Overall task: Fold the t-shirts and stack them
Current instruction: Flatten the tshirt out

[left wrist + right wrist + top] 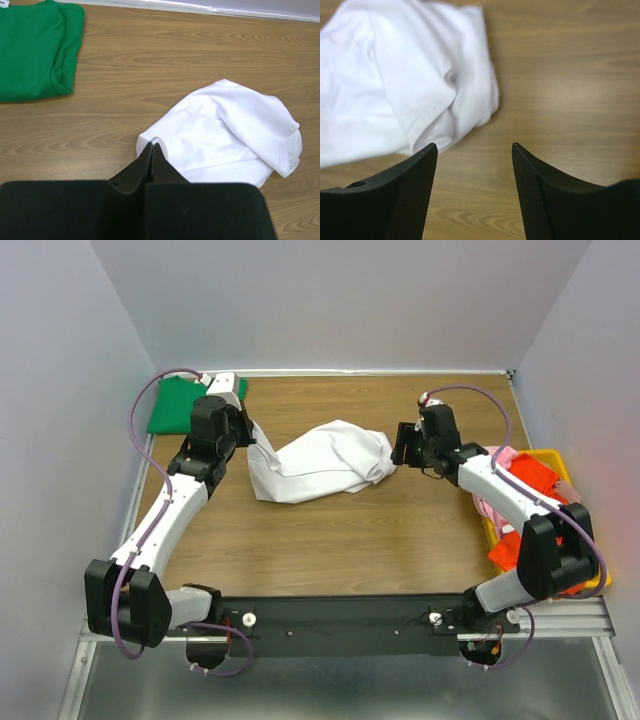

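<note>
The white t-shirt (pixel 320 460) lay crumpled in a loose heap near the middle of the wooden table (pixel 350 540). The left gripper (pixel 152 148) was pinched fully closed on the shirt's left edge, and the cloth rose in a small peak to its fingertips. The right gripper (pixel 472 147) sat just beside the shirt's bunched right end with its 2 fingers spread wide, only bare wood between them and nothing in its grasp. The green t-shirt (pixel 180 405) rested folded in the far left corner, well apart from the white one. At the table's right edge a yellow bin (pixel 553 454) held a pink t-shirt (pixel 500 458) and an orange-red t-shirt (pixel 535 475), partly hidden behind the right arm.
</note>
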{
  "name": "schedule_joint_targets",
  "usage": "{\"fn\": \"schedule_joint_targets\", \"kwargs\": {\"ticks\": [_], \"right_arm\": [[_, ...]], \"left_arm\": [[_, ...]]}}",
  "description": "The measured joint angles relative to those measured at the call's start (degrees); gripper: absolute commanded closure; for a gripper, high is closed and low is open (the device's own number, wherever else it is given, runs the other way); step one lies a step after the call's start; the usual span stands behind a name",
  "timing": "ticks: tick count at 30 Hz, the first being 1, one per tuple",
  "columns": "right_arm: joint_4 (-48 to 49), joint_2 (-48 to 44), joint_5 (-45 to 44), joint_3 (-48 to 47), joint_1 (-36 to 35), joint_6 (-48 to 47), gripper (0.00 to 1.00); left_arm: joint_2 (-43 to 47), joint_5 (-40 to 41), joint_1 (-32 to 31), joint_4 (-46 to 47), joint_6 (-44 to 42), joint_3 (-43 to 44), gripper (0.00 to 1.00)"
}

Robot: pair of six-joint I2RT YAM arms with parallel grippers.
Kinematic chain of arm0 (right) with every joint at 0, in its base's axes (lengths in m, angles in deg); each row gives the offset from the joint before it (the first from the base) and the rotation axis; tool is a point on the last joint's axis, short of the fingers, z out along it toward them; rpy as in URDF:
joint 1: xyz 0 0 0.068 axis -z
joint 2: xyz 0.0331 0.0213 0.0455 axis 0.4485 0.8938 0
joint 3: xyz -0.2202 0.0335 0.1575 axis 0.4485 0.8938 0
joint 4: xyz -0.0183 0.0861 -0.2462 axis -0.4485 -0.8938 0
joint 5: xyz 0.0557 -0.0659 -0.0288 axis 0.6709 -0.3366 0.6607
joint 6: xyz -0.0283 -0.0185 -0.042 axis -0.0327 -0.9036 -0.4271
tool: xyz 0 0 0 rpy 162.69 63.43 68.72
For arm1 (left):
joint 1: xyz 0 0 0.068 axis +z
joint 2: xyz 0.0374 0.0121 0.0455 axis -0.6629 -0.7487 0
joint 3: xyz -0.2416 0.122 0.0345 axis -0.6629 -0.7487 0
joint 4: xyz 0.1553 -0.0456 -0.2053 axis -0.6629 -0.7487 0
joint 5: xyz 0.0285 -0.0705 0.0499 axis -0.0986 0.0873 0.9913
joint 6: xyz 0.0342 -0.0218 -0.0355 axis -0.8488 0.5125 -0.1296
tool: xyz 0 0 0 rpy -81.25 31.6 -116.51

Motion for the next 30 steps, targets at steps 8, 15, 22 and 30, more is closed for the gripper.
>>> {"fn": "schedule_joint_targets", "kwargs": {"ticks": [8,15,22,30], "right_arm": [[5.0,4.2,10.3,4.3,-1.6,1.5,0.32],[9.0,5.6,13.6,4.3,-5.4,2.1,0.32],[11.2,9.2,14.4,3.7,-6.7,2.6,0.32],[11.4,16.5,14.4,-0.7,-7.1,2.6,0.62]], "left_arm": [[-0.2,0.0,0.0,0.0,0.0,0.0,1.00],[-0.5,0.0,0.0,0.0,0.0,0.0,1.00],[-0.5,0.0,0.0,0.0,0.0,0.0,1.00],[-0.5,0.0,0.0,0.0,0.0,0.0,1.00]]}}
